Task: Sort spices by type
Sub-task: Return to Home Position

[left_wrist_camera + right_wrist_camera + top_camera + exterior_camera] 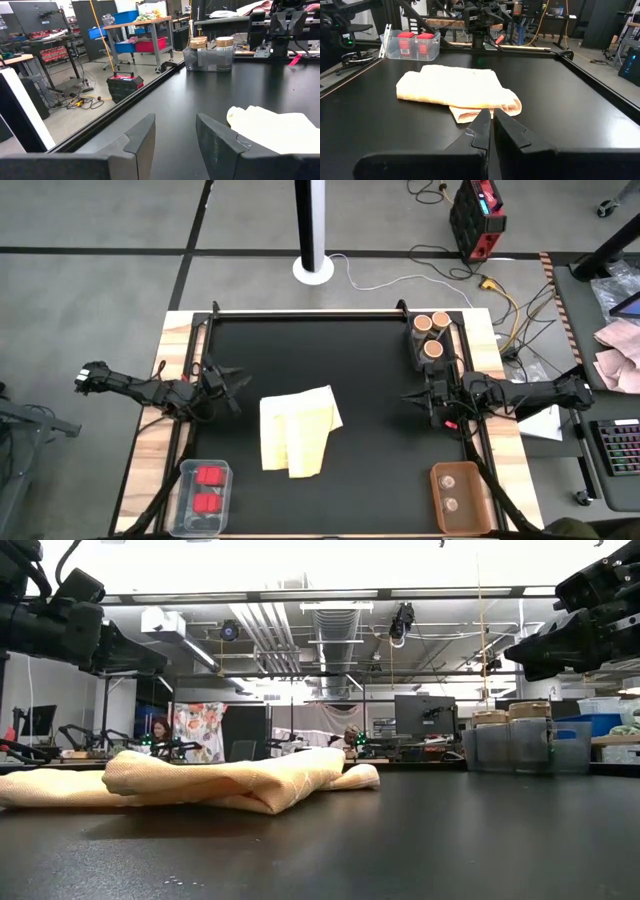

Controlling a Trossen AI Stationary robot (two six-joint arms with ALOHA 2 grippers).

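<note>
Right claw: the right gripper (491, 117) has its fingers pressed together on nothing. It hangs above the black mat (330, 350) and points in at the middle.
Left claw: the left gripper (175, 122) is spread and also empty, facing the right one from across the mat.
Between the claws: a folded yellow cloth (298, 432) lies flat, near both tips but touching neither. It's not a spice.
Black bin: the black bin (414, 358) sits just beside the right claw, in that side's corner, with three tan-topped jars (433, 350) standing inside.
Brown tray: the brown tray (478, 500) is on the right claw's side at the other corner, well apart from it, and holds two pale round ones (451, 504).
Clear tub: the clear tub (205, 525) is near the left arm and well away from the right claw, with two red blocks (209, 476) in it.
Progress: looks sorted to me, one type per container, so the arms just need to park.
Risk: the black bin is really close to the right wrist, so a sloppy swing could clip it and tip the jars. If the spread left claw dips low, it could drag the cloth.
</note>
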